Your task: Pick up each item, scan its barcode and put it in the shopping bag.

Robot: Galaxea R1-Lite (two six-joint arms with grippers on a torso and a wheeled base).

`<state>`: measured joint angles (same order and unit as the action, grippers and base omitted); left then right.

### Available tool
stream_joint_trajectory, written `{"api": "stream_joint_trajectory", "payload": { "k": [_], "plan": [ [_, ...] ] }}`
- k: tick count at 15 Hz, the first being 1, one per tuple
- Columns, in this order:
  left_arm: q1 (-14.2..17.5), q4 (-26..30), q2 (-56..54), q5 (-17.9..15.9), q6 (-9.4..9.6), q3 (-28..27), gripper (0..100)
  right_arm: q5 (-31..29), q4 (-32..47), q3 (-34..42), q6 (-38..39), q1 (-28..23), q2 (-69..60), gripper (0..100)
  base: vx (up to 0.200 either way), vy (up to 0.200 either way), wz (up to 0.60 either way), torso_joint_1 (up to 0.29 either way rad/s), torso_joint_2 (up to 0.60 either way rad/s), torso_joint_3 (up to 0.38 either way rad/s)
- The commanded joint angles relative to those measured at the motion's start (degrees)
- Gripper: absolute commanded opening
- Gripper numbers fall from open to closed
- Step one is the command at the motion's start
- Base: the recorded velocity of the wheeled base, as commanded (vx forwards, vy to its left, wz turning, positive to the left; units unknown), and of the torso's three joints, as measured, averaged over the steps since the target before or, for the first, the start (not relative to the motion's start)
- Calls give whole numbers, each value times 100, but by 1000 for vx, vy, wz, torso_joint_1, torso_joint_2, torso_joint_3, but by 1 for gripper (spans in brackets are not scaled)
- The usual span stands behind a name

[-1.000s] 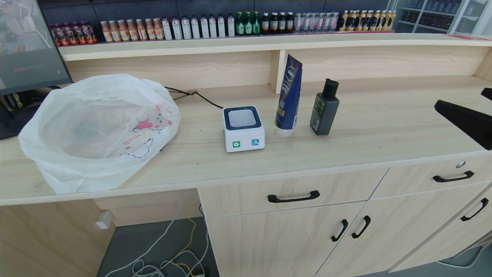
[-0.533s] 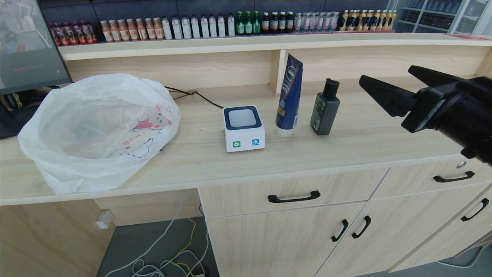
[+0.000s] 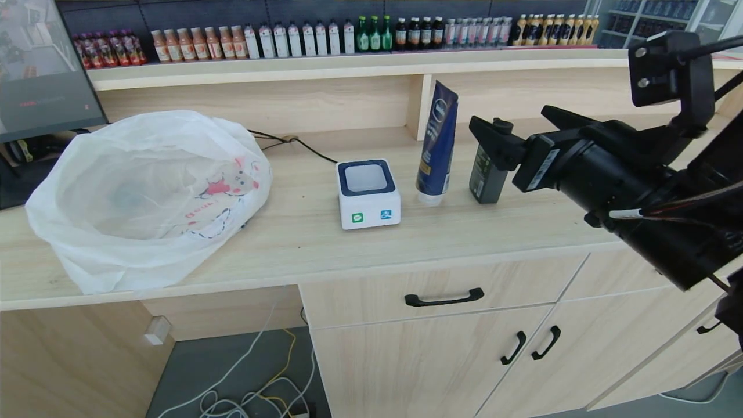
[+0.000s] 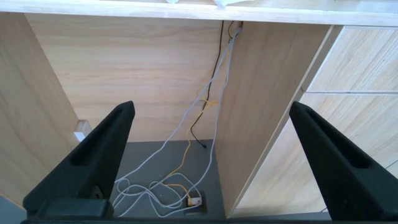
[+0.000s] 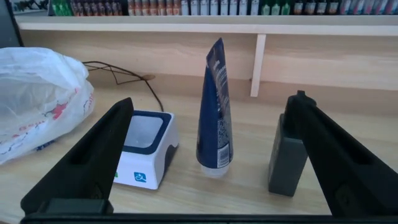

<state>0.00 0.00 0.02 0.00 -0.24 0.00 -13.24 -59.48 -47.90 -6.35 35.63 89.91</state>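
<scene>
1. A white plastic shopping bag [image 3: 145, 197] with a pink and red cartoon print sits open-mouthed and crumpled at the left end of a light wooden counter [image 3: 290, 249].
2. A small white scanner [image 3: 368, 194], a cube with a dark blue frame around its pale top window, stands near the counter's middle, well apart from the bag.
3. A dark blue tube [image 3: 436, 142] stands upright on its clear cap just right of the scanner.
4. A dark grey flat-sided bottle [image 3: 483, 177] with a black cap stands upright beside the tube, apart from it.
</scene>
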Motion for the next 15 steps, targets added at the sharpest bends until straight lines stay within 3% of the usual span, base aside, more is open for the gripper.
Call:
{"api": "stream_joint_trajectory", "payload": {
  "k": [1,6,15],
  "plan": [
    [0,0,-2,9,-2,0,100,23,-64,0,-6,67,176,100,0,0,0,0,0,0],
    [0,0,-2,9,-2,0,100,32,-161,-115,-59,146,502,100,0,0,0,0,0,0],
    [0,0,-2,0,-2,0,100,-161,-222,-1143,-68,146,1548,100,0,0,0,0,0,0]
  ]
}}
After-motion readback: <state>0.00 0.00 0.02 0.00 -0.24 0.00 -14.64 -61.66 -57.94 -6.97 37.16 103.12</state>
